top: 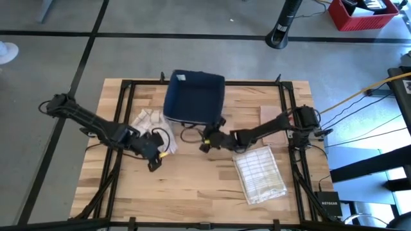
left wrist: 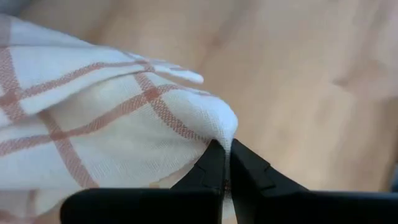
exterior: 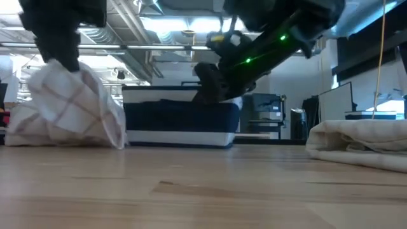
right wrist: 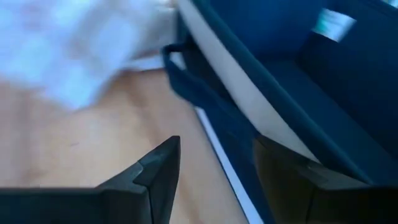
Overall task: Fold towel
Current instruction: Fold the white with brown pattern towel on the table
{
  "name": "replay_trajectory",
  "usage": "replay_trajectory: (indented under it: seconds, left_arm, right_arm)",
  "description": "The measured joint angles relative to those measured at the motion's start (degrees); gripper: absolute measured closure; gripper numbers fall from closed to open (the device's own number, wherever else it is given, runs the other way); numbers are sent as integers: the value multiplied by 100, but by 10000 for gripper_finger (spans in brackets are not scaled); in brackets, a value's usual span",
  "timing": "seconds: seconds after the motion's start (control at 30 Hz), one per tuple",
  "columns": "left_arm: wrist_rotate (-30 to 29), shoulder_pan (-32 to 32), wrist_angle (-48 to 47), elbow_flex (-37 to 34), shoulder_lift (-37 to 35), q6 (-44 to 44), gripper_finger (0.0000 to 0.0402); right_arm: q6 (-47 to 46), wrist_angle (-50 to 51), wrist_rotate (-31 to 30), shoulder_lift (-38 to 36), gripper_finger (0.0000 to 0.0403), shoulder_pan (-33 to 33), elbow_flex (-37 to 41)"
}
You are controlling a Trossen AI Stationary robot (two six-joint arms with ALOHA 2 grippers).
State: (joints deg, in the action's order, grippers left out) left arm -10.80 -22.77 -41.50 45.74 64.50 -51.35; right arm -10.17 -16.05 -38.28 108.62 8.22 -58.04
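**Left gripper pinches a checked towel on a wooden table**

A pale wooden table [top: 192,186] with a black frame stands on a grey concrete floor; the level view shows an industrial ceiling with strip lights. At left, the left gripper [top: 154,162] is clenched on a fold of the white, red-checked towel [top: 146,120], which lies crumpled beside a dark blue bin [top: 194,96]. In the middle, the right gripper [top: 205,142] hangs with fingers spread, empty, just beside the bin. At right lies a folded towel [top: 259,173].
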Motion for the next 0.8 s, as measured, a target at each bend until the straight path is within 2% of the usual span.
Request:
replay_trajectory:
  seconds: [0.2, 0.3, 0.43, 0.57, 0.7, 0.8]
  left_arm:
    - [311, -701, 1106, 0, 12, -415, 400]
    - [753, -990, 1967, 0, 12, -503, 400]
    - [831, -1294, 3048, 0, 12, -339, 398]
    - [654, -1401, 3529, 0, 34, 16, 397]
    - [281, -1252, 3337, 0, 36, 284, 397]
    - [-37, -1047, 3296, 0, 38, 637, 397]
  right_arm:
    - [-1, 163, 252, 0, 198, -438, 0]
    - [-2, 243, 276, 0, 198, -502, 0]
    - [8, 511, 458, -80, 198, -444, 4]
    - [8, 1567, 900, -626, 198, -92, -162]
    - [5, 2935, 1295, -1462, 198, 536, -284]
    - [-88, 3326, 1877, -1943, 198, 1068, -284]
